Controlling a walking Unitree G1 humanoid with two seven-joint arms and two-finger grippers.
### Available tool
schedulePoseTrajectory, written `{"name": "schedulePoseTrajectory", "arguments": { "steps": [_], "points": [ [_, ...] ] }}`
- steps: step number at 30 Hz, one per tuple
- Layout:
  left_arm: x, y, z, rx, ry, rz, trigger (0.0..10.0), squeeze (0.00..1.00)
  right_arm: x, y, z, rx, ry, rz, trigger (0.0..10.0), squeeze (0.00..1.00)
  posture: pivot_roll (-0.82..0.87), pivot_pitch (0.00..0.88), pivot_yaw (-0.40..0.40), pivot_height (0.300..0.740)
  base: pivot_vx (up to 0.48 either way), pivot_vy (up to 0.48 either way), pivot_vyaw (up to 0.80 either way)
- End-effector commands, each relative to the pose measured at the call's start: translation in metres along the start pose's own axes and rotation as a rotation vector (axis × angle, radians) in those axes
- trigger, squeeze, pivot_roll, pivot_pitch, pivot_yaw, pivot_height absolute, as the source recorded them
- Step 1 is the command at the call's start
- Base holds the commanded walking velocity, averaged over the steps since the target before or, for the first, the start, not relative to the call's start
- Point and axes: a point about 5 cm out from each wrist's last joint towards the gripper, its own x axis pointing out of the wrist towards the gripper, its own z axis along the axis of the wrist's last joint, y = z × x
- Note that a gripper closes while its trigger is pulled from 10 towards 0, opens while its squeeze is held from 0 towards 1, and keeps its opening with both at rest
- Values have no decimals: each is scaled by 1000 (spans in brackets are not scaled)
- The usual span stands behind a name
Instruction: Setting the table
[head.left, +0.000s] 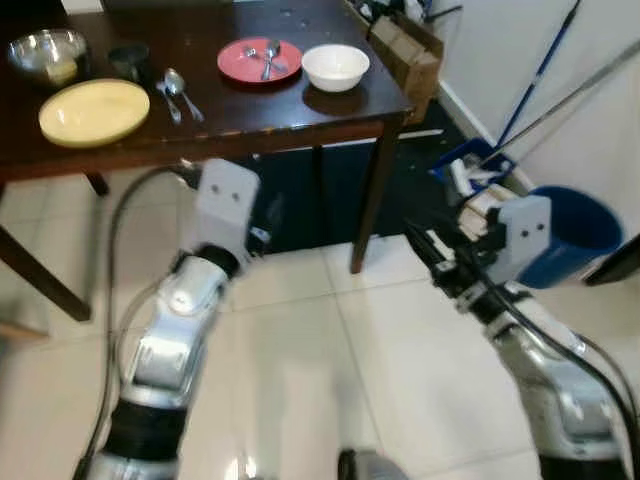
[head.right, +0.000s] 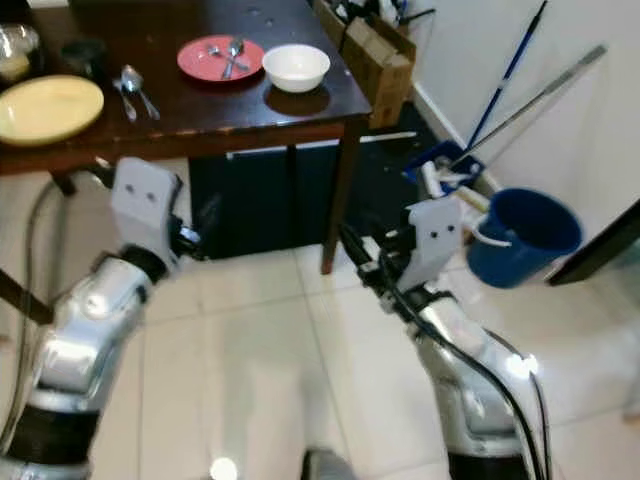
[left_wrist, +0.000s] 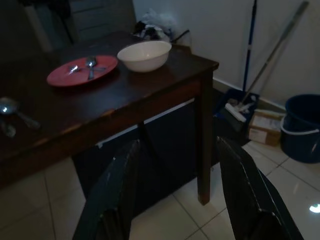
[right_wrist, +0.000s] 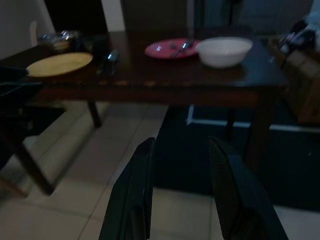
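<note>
A dark wooden table stands ahead of me. On it are a yellow plate, two spoons beside it, a red plate carrying cutlery, and a white bowl near the right corner. A metal bowl and a dark cup sit at the back left. My left gripper is open with nothing in it, below the table's front edge. My right gripper is also open with nothing in it, lower and right of the table leg, above the tiled floor.
A blue bucket stands on the floor at the right, with mop and broom handles leaning on the wall behind it. A cardboard box sits by the table's right end. Pale floor tiles lie between my arms.
</note>
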Motion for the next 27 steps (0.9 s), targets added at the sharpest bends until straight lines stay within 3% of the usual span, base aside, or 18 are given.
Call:
{"name": "schedulePoseTrajectory", "arguments": {
  "steps": [1, 27],
  "points": [
    [-2, 3, -6, 11, 22, 5, 10000, 0, 0, 3, -3, 14, 1, 2, 10000, 0, -128, 79, 41, 740, 480, 0, 0],
    [0, 2, -6, 9, 19, 0, 10000, 0, 2, 6, -5, 23, -1, 2, 10000, 0, -124, 90, 42, 740, 480, 0, 0]
  ]
}}
